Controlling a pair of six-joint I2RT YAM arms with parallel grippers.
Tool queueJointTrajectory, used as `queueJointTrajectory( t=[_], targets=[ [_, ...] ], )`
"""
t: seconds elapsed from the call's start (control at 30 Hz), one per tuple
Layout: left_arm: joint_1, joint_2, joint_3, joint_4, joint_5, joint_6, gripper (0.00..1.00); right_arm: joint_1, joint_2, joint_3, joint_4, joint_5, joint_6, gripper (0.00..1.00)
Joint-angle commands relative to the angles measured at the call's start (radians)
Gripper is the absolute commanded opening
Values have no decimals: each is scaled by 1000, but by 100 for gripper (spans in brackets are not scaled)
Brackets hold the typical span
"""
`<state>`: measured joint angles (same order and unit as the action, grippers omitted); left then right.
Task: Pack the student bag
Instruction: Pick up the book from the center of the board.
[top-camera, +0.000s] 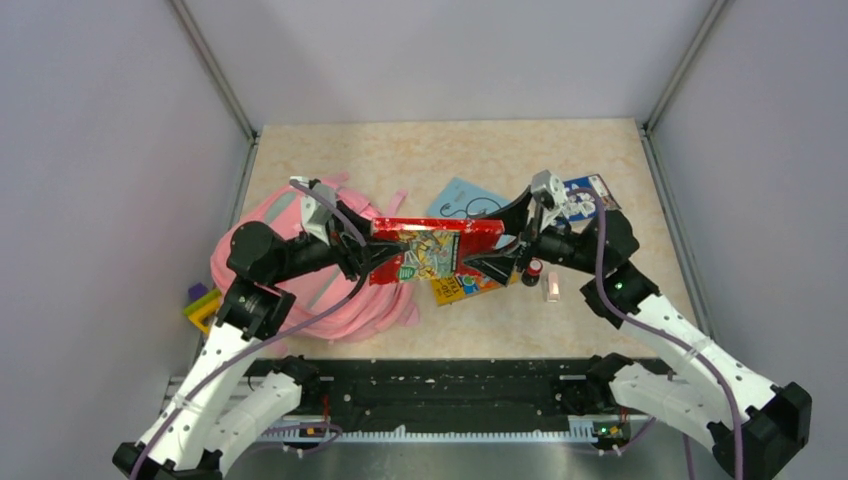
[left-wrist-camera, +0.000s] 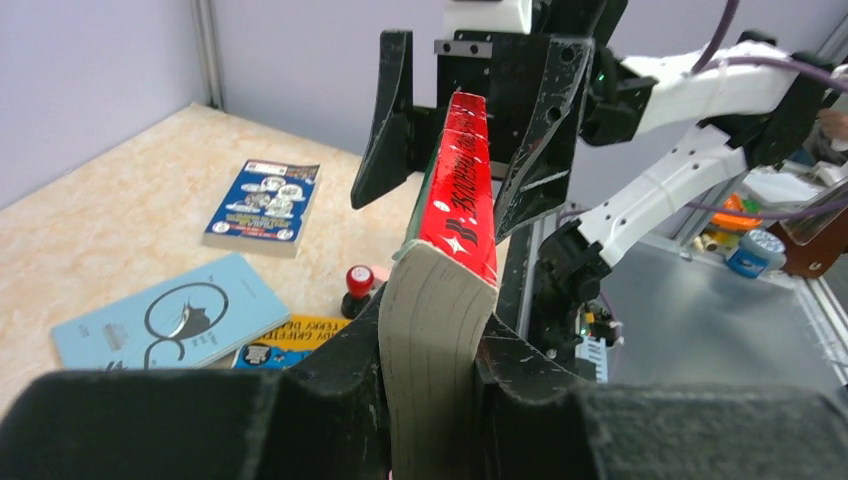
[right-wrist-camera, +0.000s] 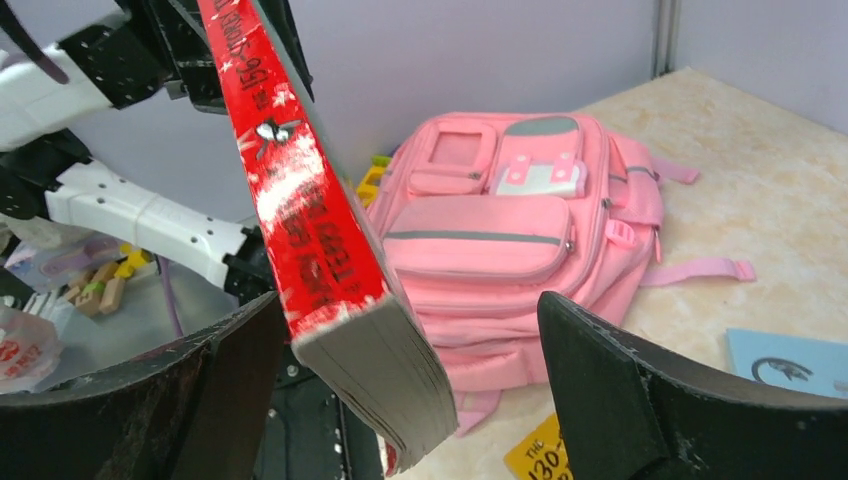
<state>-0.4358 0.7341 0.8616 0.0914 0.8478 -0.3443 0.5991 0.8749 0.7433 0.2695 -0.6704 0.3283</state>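
Student bag (right-wrist-camera: 480, 255), a large soft pink fabric backpack with grey-green trim, lies at the left of the beige speckled table (top-camera: 400, 150), front pockets uppermost; small coloured blocks (top-camera: 203, 305) sit just left of it at the table edge.

Left claw (left-wrist-camera: 435, 345) is clamped on one end of a thick red-covered paperback book (top-camera: 435, 240), held off the table just right of the bag, spine uppermost; judged: the left arm, being nearer the bag, carries the book so that it can enter narrow edge first.

Right claw (right-wrist-camera: 420, 380) brackets the book's other end with jaws wide apart; no grip is evident, though whether one finger brushes the cover cannot be told.

Beneath the book lies a yellow book (top-camera: 460, 288), mostly covered; beyond it a light blue booklet with a black line drawing (top-camera: 465, 200); further right a dark blue illustrated book (top-camera: 585, 195); near the right arm a small red-capped item (top-camera: 535, 268) and a pale pink item (top-camera: 553, 290), both too small to identify.

The bag's main opening is hidden under the left arm in the overhead view and absent from the right wrist view; open or zipped cannot be determined; the red spine lettering is not legible.
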Motion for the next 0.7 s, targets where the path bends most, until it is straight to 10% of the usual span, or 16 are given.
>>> queueJointTrajectory(
  t=[0.0,0.2,0.47,0.53,0.67],
  targets=[
    [4,-39,10,222,19,-143,0,-9,-42,-17,222,-79,58,92],
    [3,-15,-18,323,45,-231,0,-9,-2,-34,469,-196,211,76],
    [3,4,-55,355,26,-267,0,-9,48,-30,636,-313,360,3],
    [4,6,-55,309,17,-229,0,-10,39,-35,571,-272,331,0],
    [3,36,28,-152,-141,66,73,-10,-27,18,124,62,137,0]
  ],
)
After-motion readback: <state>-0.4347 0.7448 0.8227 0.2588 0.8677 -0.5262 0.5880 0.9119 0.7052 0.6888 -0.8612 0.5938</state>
